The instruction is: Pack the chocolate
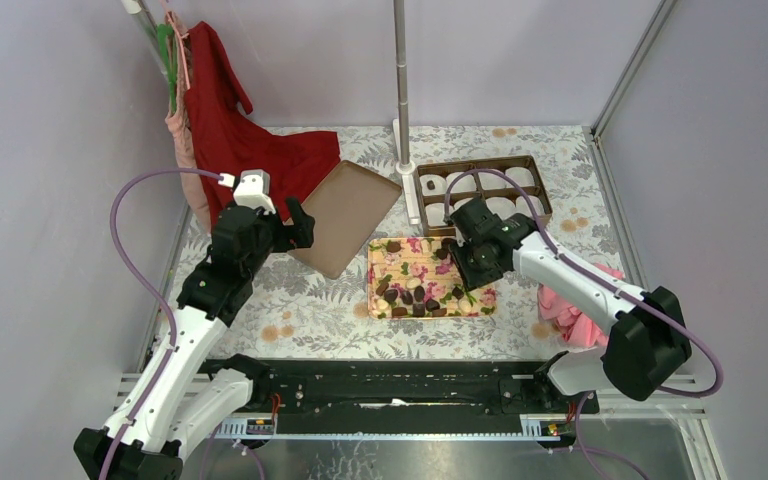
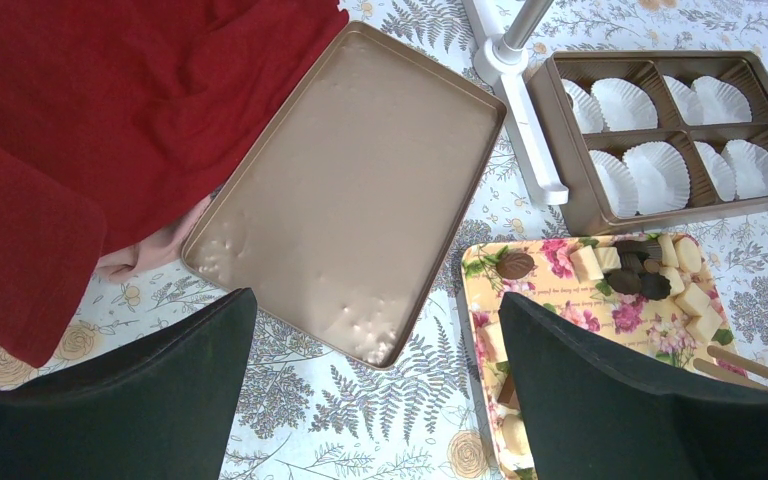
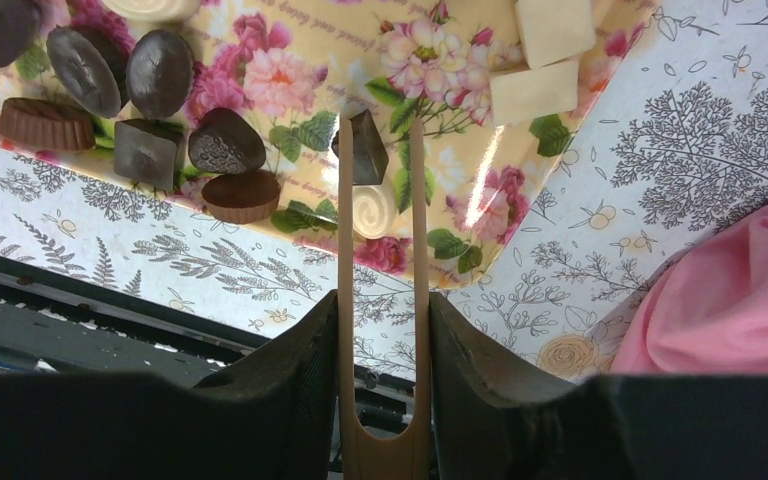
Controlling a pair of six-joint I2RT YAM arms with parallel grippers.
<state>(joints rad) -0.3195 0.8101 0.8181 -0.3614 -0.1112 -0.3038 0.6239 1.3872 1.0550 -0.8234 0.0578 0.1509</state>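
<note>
One dark chocolate piece (image 3: 365,148) sits between the tips of the wooden tongs (image 3: 419,250), just ahead of the right hand (image 3: 380,335) and leaning on the left prong; whether it is lifted off the tray cannot be told. That hand is closed part way on the tongs' stem and holds nothing else. More dark pieces (image 3: 160,70), round and squarish, lie ahead and to the left of it on the floral tray (image 3: 300,40), and cream-coloured squares (image 3: 535,90) lie ahead and to the right.

Beyond the right hand stands a brown compartment box (image 2: 660,213) with white paper cups (image 2: 625,100) in its sections. The left hand (image 2: 375,298) hangs fully open and empty above the near edge of a gold lid (image 2: 360,180), which lies inside-up ahead of it. A red cloth (image 2: 110,100) lies ahead and to the left of this hand, against the lid's far left side.

The bench (image 3: 720,120) wears a pale cover printed with grey ferns and small orange flowers. A pink cloth (image 3: 740,290) is bunched just right of the right hand. Behind both hands a black rail (image 1: 390,385) runs along the bench edge. A metal pole (image 1: 400,60) rises beyond the tray, and plain lilac walls (image 1: 50,120) close in the three far sides
</note>
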